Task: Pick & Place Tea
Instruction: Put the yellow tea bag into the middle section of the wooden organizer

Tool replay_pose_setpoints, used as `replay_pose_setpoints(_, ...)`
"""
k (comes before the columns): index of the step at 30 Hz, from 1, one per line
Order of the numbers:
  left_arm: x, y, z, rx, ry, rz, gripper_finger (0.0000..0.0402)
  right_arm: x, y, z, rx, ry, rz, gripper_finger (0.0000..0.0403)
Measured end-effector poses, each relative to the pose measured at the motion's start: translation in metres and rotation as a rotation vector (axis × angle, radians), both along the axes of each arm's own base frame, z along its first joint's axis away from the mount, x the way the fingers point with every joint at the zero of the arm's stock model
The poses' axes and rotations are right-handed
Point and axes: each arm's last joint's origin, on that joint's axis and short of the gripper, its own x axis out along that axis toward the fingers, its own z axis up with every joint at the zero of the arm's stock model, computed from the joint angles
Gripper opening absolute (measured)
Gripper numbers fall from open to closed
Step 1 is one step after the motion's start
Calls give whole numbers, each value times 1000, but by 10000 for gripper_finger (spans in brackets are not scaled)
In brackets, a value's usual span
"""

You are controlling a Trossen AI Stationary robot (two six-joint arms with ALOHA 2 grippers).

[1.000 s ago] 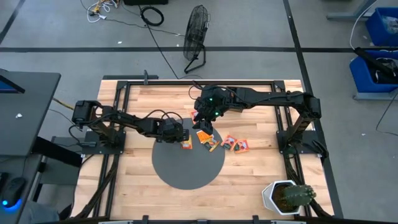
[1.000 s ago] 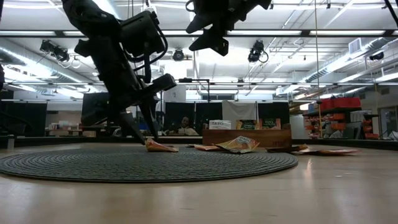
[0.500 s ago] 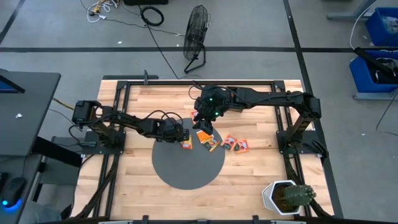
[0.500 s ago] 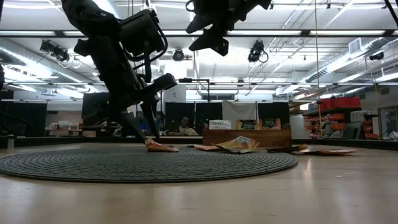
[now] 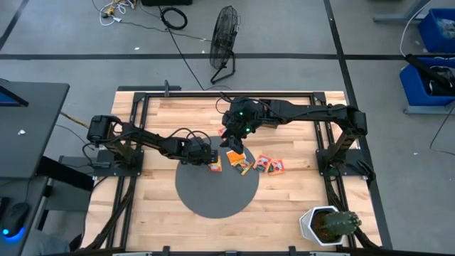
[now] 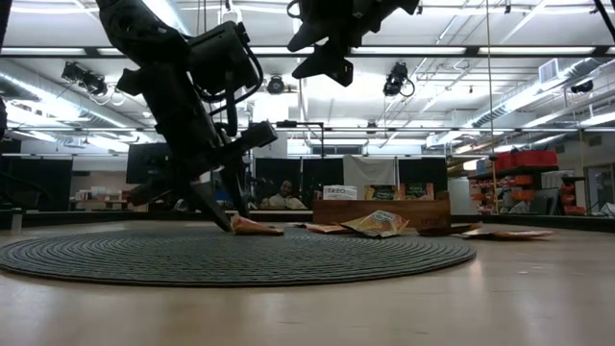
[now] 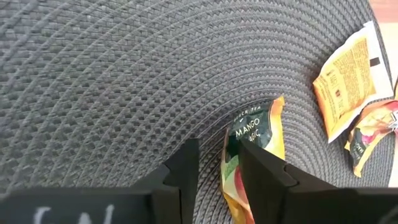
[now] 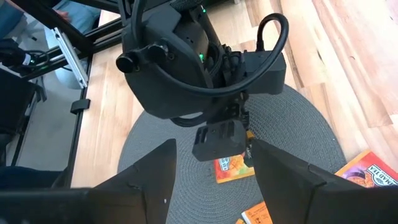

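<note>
Several small tea packets lie flat, some on the far part of the grey woven mat (image 5: 213, 190) and some on the wood right of it. One orange mango packet (image 7: 254, 132) (image 5: 215, 164) lies on the mat at my left gripper (image 7: 217, 177) (image 5: 210, 158). That gripper is open, slants down from the table's left, and has its fingertips down at the mat (image 6: 227, 225). Other orange packets (image 5: 235, 157) (image 5: 269, 165) lie farther right. My right gripper (image 8: 214, 180) (image 5: 232, 144) hangs open, high above the mat's far edge, with nothing between its fingers. My left gripper comes slanting down from the table's left. One fingertip (image 7: 264, 171) stands over the mango packet's near half (image 7: 233, 180) and hides it. The other fingertip (image 7: 183, 171) is on the bare mat beside the packet's long edge. The packet lies on the mat, one edge showing in the gap.
A white pot with a cactus (image 5: 328, 225) stands at the table's near right corner. A black frame (image 5: 135, 107) runs around the wooden top. A wooden box (image 6: 381, 209) shows beyond the mat in the low view.
My left gripper has sunk a little and gone toward the table's right. The mat and the mango packet on it have slid slightly to the right with it.
</note>
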Motion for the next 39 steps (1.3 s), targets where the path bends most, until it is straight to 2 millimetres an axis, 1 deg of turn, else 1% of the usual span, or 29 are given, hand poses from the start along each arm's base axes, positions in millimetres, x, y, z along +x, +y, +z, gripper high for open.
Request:
replay_pose_setpoints(4,-1,0,0,0,7,0,88,0,-1,0,-18,2,-16,214)
replay_pose_setpoints(10,-1,0,-1,0,12,-2,13,0,-1,0,-18,2,-18,214)
replay_pose_setpoints(16,-1,0,1,18,10,-52,3,0,-1,0,-18,2,-18,214)
replay_pose_setpoints(21,1,0,18,64,-35,-117,2,-1,-3,-1,-16,8,-25,214)
replay_pose_setpoints(23,4,0,27,90,-62,-148,2,-1,-5,-1,-15,13,-31,214)
replay_pose_setpoints(27,9,-3,51,157,-136,-223,2,-4,-13,-2,-8,32,-44,214)
replay_pose_setpoints(30,11,-6,70,223,-165,-283,1,-7,-18,-4,8,46,-13,214)
replay_pose_setpoints(37,14,-17,121,477,-156,-485,1,-16,-29,-8,58,99,39,214)
replay_pose_setpoints(39,19,-20,137,559,-182,-523,1,-17,-32,-8,71,105,44,214)
